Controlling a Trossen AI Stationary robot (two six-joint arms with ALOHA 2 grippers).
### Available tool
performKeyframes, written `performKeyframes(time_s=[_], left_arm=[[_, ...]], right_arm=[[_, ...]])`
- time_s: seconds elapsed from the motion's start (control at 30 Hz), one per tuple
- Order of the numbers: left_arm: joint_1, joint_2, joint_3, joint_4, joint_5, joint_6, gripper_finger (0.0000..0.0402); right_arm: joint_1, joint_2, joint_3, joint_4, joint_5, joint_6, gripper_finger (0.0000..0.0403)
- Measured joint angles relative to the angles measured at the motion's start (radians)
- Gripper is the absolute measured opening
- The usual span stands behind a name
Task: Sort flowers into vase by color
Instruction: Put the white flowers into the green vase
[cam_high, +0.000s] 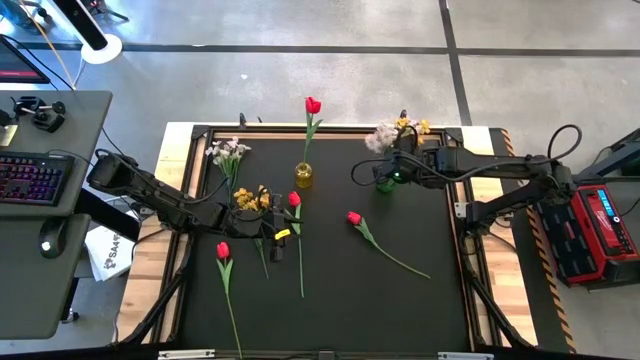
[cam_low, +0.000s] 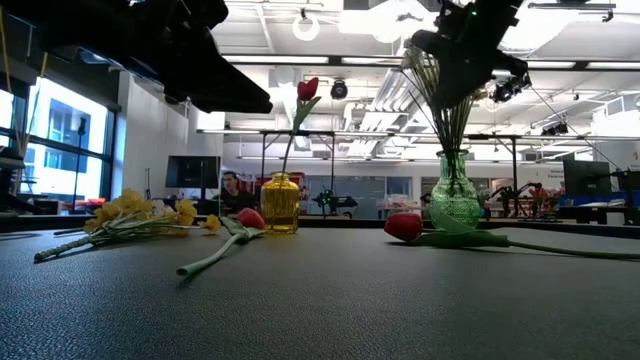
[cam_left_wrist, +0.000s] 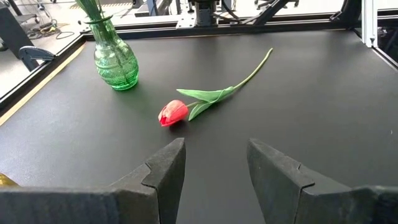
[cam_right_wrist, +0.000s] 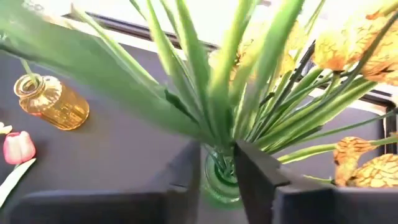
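A green vase (cam_high: 385, 184) at the far right holds yellow and white flowers (cam_high: 400, 130) upright. My right gripper (cam_right_wrist: 217, 163) is above its mouth, closed narrowly round their stems. A yellow vase (cam_high: 304, 176) holds one red tulip (cam_high: 313, 105). A white spray (cam_high: 228, 152), a yellow spray (cam_high: 250, 198) and three red tulips (cam_high: 294, 199) (cam_high: 222, 250) (cam_high: 353, 218) lie flat on the mat. My left gripper (cam_left_wrist: 214, 155) hovers open at mid-left, pointing at the right-hand tulip (cam_left_wrist: 173, 114). My right gripper has the bunched green stems (cam_right_wrist: 219, 146) between its two fingers, a little above the green vase's mouth (cam_right_wrist: 221, 183). It comes slanting down from the table's right side, with the fingers across the stems. The stems stand upright with their lower ends in the vase.
A black mat (cam_high: 330, 300) covers the table inside a dark frame with wooden edges (cam_high: 150, 260). A desk with a keyboard (cam_high: 30, 178) stands to the left, and a red box (cam_high: 600, 225) to the right. The near right of the mat has free room.
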Motion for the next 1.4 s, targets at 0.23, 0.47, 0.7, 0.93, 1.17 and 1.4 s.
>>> performKeyframes(time_s=[0.23,0.47,0.7,0.93,1.17,1.4], left_arm=[[0.0,0.0,0.0,0.0,0.0,0.0,0.016],[-0.007,0.0,0.0,-0.001,0.0,0.001,0.016],[-0.014,0.0,0.0,-0.001,0.002,0.001,0.016],[-0.014,0.0,0.0,0.0,0.002,0.002,0.016],[-0.014,0.0,0.0,0.0,0.002,0.001,0.016],[-0.017,0.0,0.0,-0.001,0.002,0.001,0.016]], right_arm=[[0.0,0.006,0.0,-0.007,0.002,0.013,0.0011],[0.0,0.062,-0.001,-0.042,-0.014,0.058,0.0004],[0.001,0.103,-0.001,-0.038,-0.09,0.03,0.0005],[0.006,0.086,0.05,-0.116,-0.09,0.0,0.0044],[0.007,0.083,0.182,-0.245,-0.089,-0.022,0.0139],[0.066,0.083,0.302,-0.305,-0.091,-0.047,0.0184]])
